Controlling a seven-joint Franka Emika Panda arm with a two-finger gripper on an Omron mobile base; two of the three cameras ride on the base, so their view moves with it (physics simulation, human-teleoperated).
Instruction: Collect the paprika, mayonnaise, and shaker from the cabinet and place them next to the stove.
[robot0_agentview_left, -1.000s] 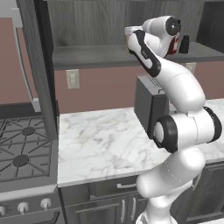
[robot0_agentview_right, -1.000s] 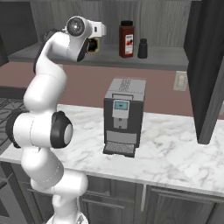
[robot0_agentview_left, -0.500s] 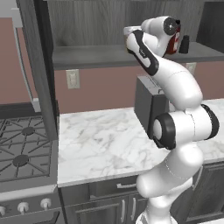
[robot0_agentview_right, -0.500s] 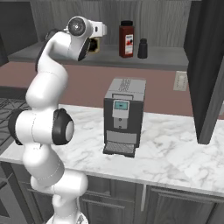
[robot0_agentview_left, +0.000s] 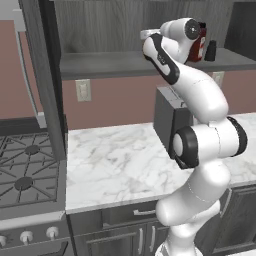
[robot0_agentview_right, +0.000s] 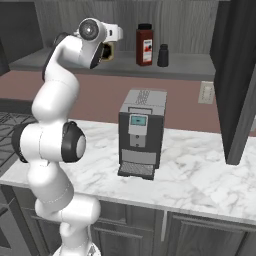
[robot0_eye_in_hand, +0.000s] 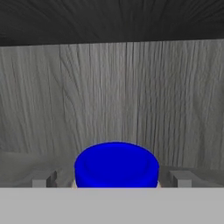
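Your gripper (robot0_eye_in_hand: 115, 178) has crept closer on cabinet (robot0_agentview_right: 200, 20) shelf; jaws wide, straddling mayonnaise (robot0_eye_in_hand: 116, 164), nothing held. Paprika (robot0_agentview_right: 145, 45), shaker (robot0_agentview_right: 163, 55) wait beside it. Looks ready to close.

Arm (robot0_agentview_left: 200, 105) raised to cabinet shelf (robot0_agentview_left: 115, 64); paprika (robot0_agentview_left: 200, 42), shaker (robot0_agentview_left: 211, 51) behind wrist, seemingly untouched.
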